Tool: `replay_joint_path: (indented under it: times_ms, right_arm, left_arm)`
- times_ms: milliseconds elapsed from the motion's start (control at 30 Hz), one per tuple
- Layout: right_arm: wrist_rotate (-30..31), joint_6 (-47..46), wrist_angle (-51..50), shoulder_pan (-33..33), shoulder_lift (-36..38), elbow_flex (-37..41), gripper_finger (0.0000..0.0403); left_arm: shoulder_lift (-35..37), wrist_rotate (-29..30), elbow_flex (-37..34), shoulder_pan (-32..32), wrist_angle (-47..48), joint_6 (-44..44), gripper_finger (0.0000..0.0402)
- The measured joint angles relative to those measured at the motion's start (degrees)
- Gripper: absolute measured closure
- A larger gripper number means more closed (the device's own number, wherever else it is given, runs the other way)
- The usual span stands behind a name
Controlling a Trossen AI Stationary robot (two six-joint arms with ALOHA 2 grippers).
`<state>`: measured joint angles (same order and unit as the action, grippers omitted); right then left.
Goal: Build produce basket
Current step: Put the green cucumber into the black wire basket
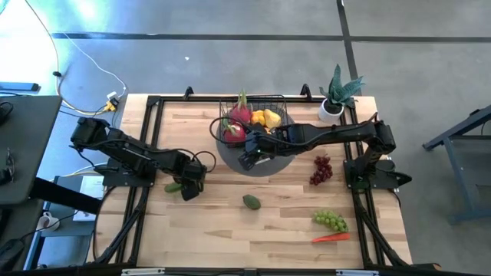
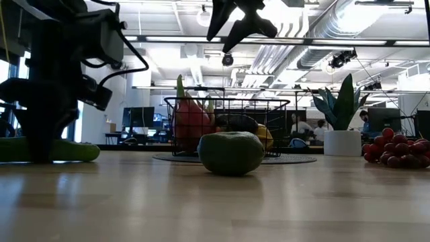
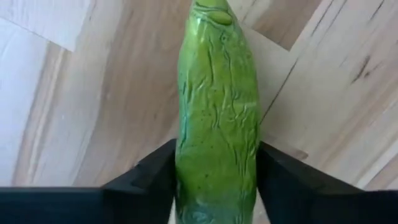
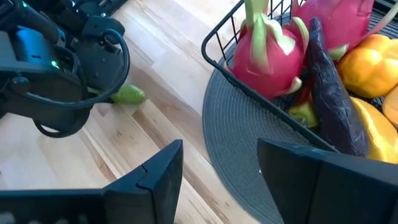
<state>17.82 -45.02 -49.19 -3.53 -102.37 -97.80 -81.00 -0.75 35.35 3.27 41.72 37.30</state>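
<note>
The black wire basket (image 1: 270, 102) stands on a round grey mat (image 1: 265, 165) and holds pink dragon fruits (image 1: 239, 115), yellow pieces (image 1: 267, 118) and a purple eggplant (image 4: 333, 99). My left gripper (image 1: 192, 186) is down at the table left of the mat, shut on a green cucumber (image 3: 217, 112). My right gripper (image 4: 219, 165) hangs open over the mat's near-left part, just short of the basket (image 4: 249, 93), holding nothing. A round green piece (image 1: 251, 202), red grapes (image 1: 321, 170), green grapes (image 1: 330, 221) and a carrot (image 1: 330, 238) lie on the table. My left gripper pinches the cucumber between its two fingers (image 3: 155, 177), one on each long side of the body (image 3: 214, 180). Most of its length reaches on past the fingers. The arm comes down from above. In the low view the cucumber (image 2: 74, 151) lies level on the table.
A potted green plant (image 1: 337, 96) in a white pot stands at the far right corner. The table's black frame rails (image 1: 149, 134) run along both sides. Bare wood lies along the near edge, left of the carrot.
</note>
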Motion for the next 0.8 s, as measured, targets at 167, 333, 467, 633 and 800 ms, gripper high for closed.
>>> replay_joint_path:
  times_ms: [167, 333, 467, 633, 800]
  right_arm:
    - [0.0, 0.0, -0.1, 0.0, 0.1, 0.0, 0.0229]
    - [0.4, 0.0, -0.1, 0.1, 0.1, 0.0, 0.0247]
    - [2.6, 0.4, -0.5, 0.4, 1.2, 0.0, 0.0263]
    - [4.5, 0.5, -1.5, 1.4, 2.8, 0.0, 0.0274]
    - [4.8, 1.5, -2.8, 3.2, 4.3, 0.0, 0.0274]
  left_arm:
    - [0.6, -0.7, 0.0, 0.0, -1.7, 0.0, 0.0287]
    - [0.6, -1.6, 0.0, 0.0, -3.2, 0.0, 0.0287]
    - [0.6, -2.9, 1.8, 0.0, -3.7, -0.4, 0.0287]
    - [0.7, -3.8, 6.2, -1.2, -3.6, -2.6, 0.0287]
    - [0.7, -1.9, 10.5, -4.4, -3.6, -7.0, 0.0286]
